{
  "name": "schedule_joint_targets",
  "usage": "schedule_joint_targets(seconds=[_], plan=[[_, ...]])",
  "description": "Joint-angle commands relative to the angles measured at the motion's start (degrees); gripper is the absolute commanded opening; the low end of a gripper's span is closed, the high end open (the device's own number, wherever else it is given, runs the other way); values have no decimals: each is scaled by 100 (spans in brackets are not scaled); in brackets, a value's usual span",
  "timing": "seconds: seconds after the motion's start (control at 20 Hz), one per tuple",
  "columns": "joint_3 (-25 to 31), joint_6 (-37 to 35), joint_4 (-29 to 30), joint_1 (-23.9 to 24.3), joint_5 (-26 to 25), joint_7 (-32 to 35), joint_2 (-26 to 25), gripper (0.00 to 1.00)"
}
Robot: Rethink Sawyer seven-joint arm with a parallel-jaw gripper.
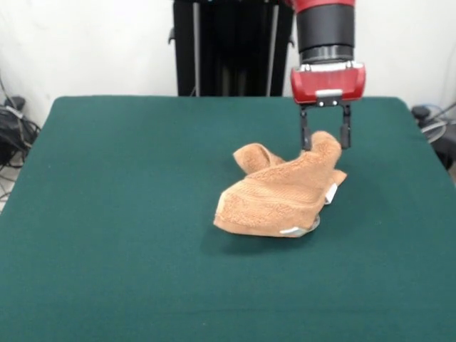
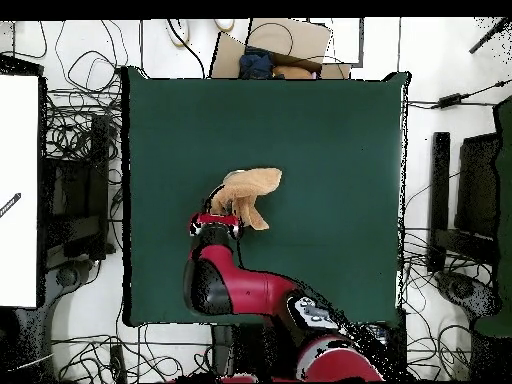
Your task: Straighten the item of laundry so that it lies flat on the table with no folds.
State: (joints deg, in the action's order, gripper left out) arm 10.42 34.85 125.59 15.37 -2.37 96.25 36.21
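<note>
The towel [image 1: 281,192] is not flat yet. It sits near the middle of the green tabletop [image 1: 107,214] in a bunched-up heap. It is folded over on itself, and one part sticks out like a thumb on the side toward the robot. Small white tags [image 1: 292,231] peek out at the low edge that is closest to the front camera. The end effector [image 1: 325,139] hangs down from the red and black arm [image 1: 326,43]. Its two dark fingers [image 1: 304,135] stand one on each side of the top hump of the towel, and the cloth fills the space between them. The gripper is fully open, so it is not pinching that hump. From above, the arm reaches in from the robot's side of the tabletop, and the towel sits just past its red wrist [image 2: 216,222]. So the job looks like it is only at the start or in the middle. No part of the towel is spread out. I think the folds must be pulled open, and then the whole towel laid down smooth on the green top.
</note>
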Motion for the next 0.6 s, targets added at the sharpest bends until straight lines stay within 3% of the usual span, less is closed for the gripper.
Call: schedule_joint_targets(seconds=[0.05, 0.3, 0.6], plan=[[-1184, -1392, 165, -1067, 1348, 493, 27, 100], [-1812, -1643, -4, -1580, 1877, 430, -380, 100], [-1549, -1446, -59, -1297, 1352, 896, -385, 100]])
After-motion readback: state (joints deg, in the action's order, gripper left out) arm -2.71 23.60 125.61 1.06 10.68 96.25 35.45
